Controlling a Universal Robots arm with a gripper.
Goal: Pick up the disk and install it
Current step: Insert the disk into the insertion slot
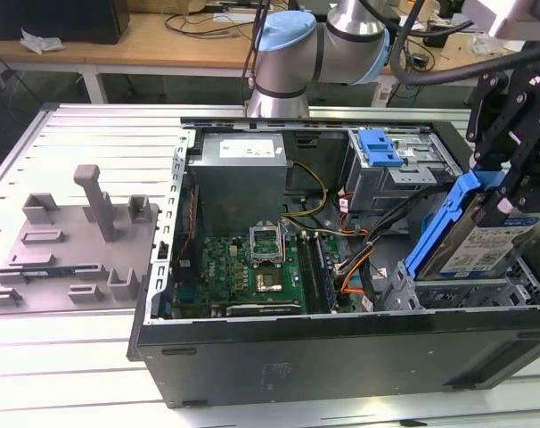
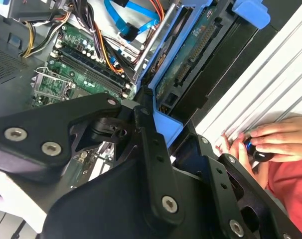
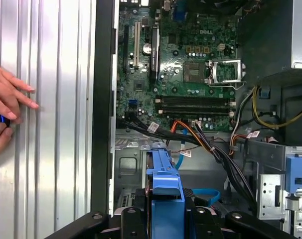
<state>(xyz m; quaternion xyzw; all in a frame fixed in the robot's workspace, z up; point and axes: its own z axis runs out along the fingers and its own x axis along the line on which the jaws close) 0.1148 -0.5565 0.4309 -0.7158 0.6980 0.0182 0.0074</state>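
Observation:
My gripper is opening around the disk, a silver drive with a blue-and-white label in a blue carrier bracket. The disk is tilted, lower end down, just above the metal drive cage at the exterior view's right of the open computer case. In the second wrist view the disk's circuit-board side and blue bracket run away from the black fingers. The first wrist view has the blue bracket rising from the gripper over the cage floor.
Inside the case are a grey power-supply box, a green motherboard, orange and black cables and a blue ribbed latch. A grey fixture plate lies at the exterior view's left. A person's hand rests on the ribbed table.

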